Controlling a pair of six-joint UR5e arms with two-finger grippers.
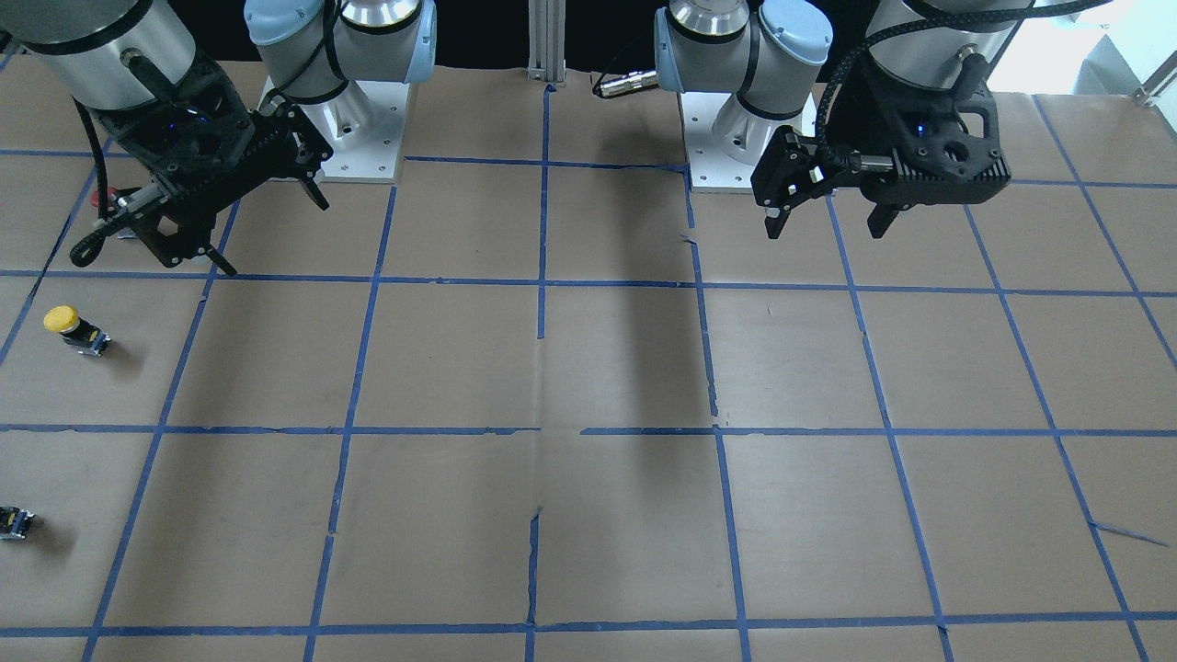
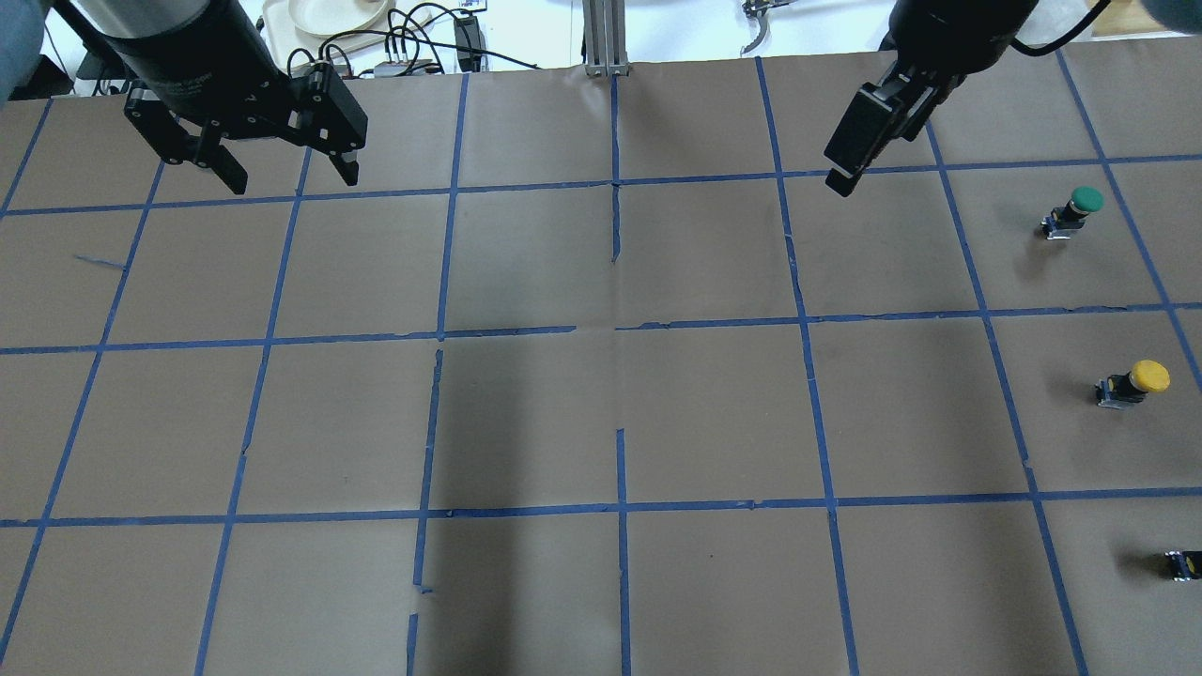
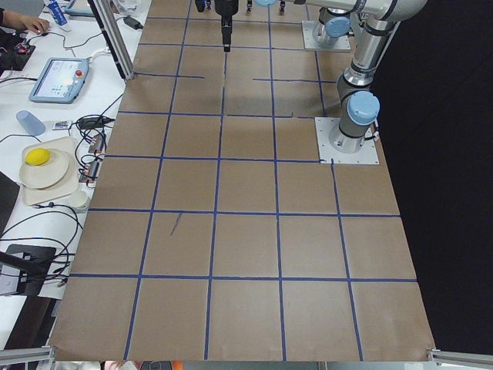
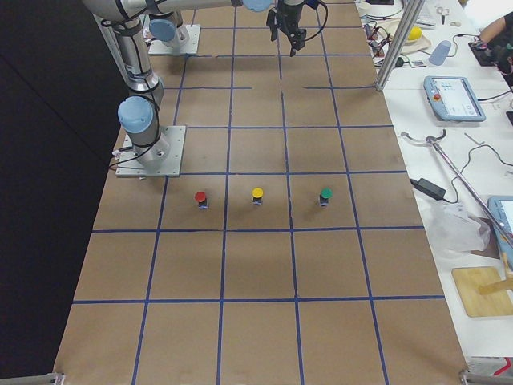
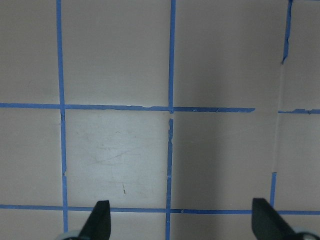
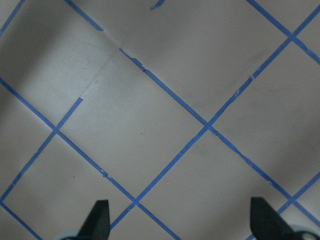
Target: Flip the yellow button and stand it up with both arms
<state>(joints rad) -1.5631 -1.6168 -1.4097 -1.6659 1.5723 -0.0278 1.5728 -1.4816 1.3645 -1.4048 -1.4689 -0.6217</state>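
We see the left end effector (image 2: 291, 176) and the right end effector (image 1: 273, 234) both spread wide above the desk (image 2: 601, 422), holding and touching nothing. The yellow button (image 2: 1136, 380) stands cap-up at 3 o'clock in our overhead view, well apart from both.

we see a brown-paper table (image 2: 526, 422), blue tape grid (image 2: 526, 512), red button (image 4: 200, 198), yellow button (image 2: 1134, 382), green button (image 2: 1073, 211) in a row
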